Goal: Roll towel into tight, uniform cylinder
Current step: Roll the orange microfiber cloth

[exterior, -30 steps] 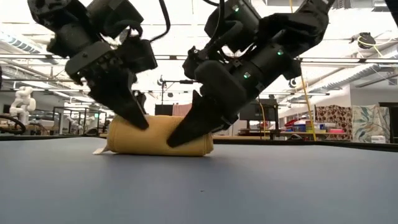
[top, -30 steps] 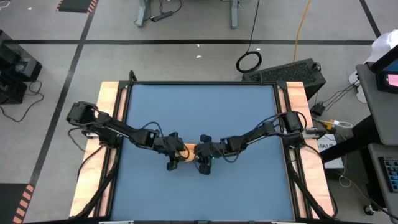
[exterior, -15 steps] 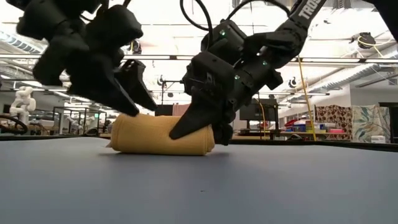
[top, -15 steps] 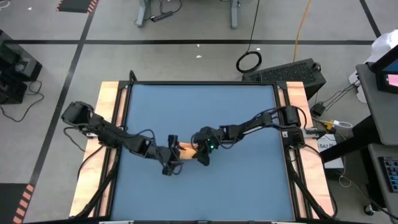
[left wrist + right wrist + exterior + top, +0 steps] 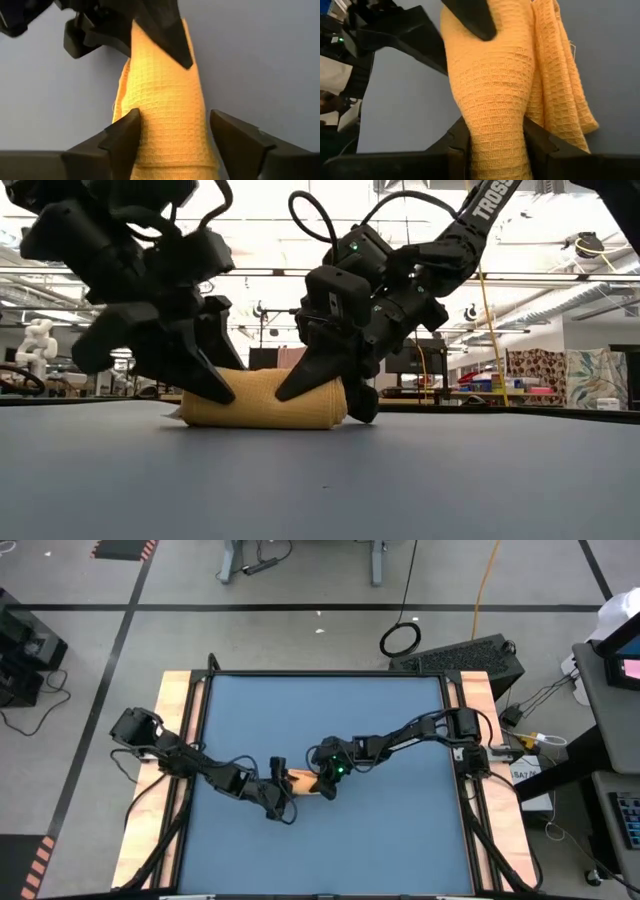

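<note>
Towel (image 5: 265, 402) rolled on table (image 5: 420, 480), both tools straddling it

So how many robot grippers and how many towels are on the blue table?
Grippers: 2, the left gripper and the right gripper.
Towels: 1, the orange-yellow towel, rolled up.
Total: 3.

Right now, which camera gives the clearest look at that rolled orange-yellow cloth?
The low view: the rolled orange-yellow cloth lies side-on, showing its whole length. The high view mostly hides it under the arms; each wrist view shows much of its length, partly hidden by the grippers.
</note>
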